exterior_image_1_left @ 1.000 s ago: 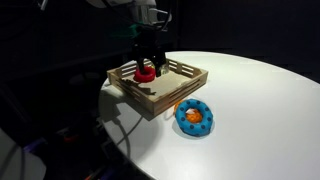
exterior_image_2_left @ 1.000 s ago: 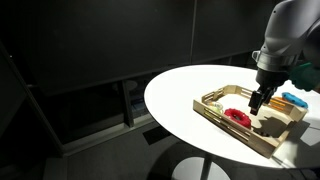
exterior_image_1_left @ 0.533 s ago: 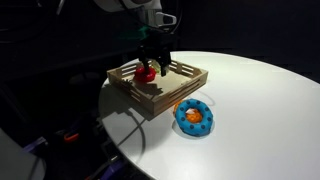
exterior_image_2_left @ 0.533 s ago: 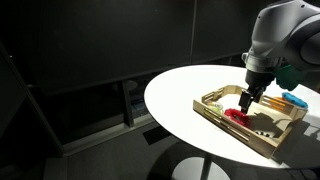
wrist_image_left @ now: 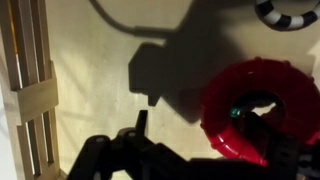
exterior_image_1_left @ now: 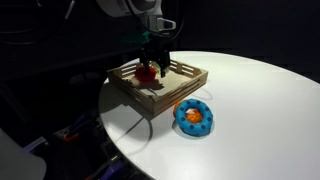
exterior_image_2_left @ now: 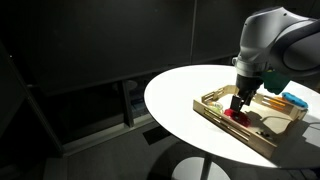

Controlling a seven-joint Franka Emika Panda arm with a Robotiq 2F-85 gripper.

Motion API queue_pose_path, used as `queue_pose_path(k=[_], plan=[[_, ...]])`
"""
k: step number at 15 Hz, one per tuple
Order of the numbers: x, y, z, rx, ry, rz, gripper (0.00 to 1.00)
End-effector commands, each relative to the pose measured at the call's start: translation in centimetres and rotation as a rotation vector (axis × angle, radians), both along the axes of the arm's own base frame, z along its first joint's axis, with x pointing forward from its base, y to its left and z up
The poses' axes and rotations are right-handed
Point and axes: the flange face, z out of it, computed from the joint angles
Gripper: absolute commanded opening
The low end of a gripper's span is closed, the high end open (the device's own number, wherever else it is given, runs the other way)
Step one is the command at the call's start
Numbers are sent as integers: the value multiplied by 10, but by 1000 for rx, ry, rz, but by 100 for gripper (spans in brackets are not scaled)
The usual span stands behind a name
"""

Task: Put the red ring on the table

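Note:
The red ring (wrist_image_left: pixel 222 100) lies on the floor of the wooden tray (exterior_image_1_left: pixel 190 75), also seen in both exterior views (exterior_image_1_left: pixel 146 71) (exterior_image_2_left: pixel 231 113). My gripper (wrist_image_left: pixel 200 125) is low inside the tray, straddling the ring's left wall. One finger reaches into the ring's hole and the other fingertip (wrist_image_left: pixel 140 122) stands outside the ring with a gap to it. The jaws look open and not clamped. The gripper also shows from outside (exterior_image_1_left: pixel 152 58) (exterior_image_2_left: pixel 238 100). The round white table (exterior_image_1_left: pixel 260 110) carries the tray.
A blue ring with an orange centre (exterior_image_1_left: pixel 194 117) lies on the table beside the tray's near corner. A striped ring-shaped object (wrist_image_left: pixel 287 12) lies in the tray beyond the red ring. The tray's slatted wall (wrist_image_left: pixel 28 90) is close on one side.
The arm has shifted sideways across the tray and settled over the red ring. The ring has stayed in place in the tray.

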Motion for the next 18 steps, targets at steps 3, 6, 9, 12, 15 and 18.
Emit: queue_pose_path(k=[3,6,9,12,15,18], plan=[[11,5,-3,29,-14,-29,47],[13,4,5,49,-21,-57,26],[14,-4,18,65,-28,-97,8],[13,-17,37,69,-45,-137,9],[10,-36,63,49,-60,-176,9],[2,-63,89,-5,-54,-225,9]])
